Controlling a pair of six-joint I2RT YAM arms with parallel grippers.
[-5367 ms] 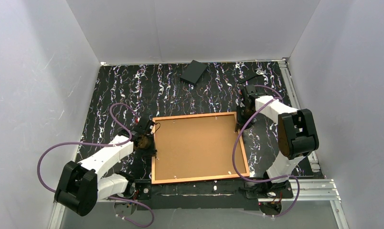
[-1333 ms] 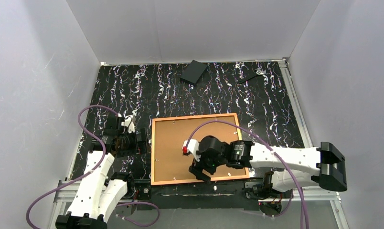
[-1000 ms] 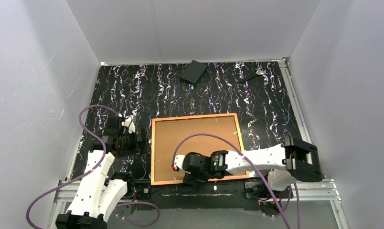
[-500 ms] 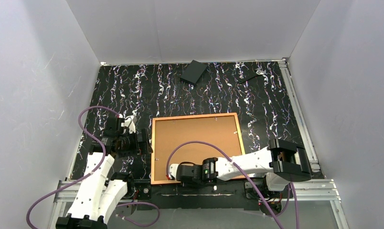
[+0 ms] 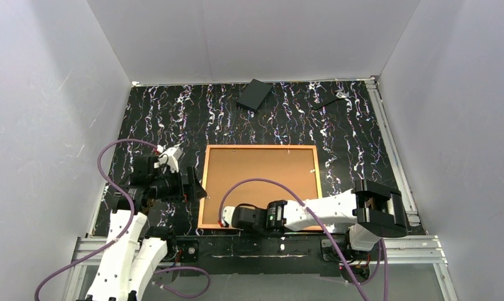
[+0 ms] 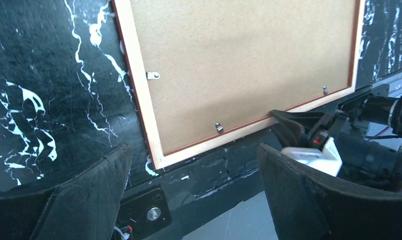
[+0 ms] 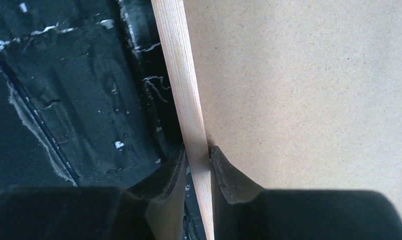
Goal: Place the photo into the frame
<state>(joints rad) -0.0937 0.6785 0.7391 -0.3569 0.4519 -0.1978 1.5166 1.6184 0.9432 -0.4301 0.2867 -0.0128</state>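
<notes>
At the bottom of the overhead view, the right gripper point(image 7: 196, 154) reaches in from the right along the near edge of the desk point(image 5: 174, 119). Its two fingers are pinched closed on the pale wooden near rail of the frame point(image 5: 262, 147), one finger outside the rail and one on the inner side against the backing.

We judge this hold risky. It is a narrow pinch at one spot near the middle of the near rail of a large, flat frame, so a lift or pull could twist the frame out of the fingers. A drag toward the arm bases could carry it over the desk edge.

Just left of the frame, the left gripper point(image 5: 197, 183) hovers with its fingers spread wide and holds nothing. It is close enough to be struck if the frame swings.

The frame lies back upward in the lower middle of the desk. In its recess sits a plain brown board point(image 5: 262, 179), with small metal tabs point(image 6: 152, 75) along the rails. We see the photo nowhere and cannot tell whether it lies under the board. If the tabs are loose, tilting could spill the board.

At the upper middle, well apart, lies a dark flat object point(image 5: 254, 95).
</notes>
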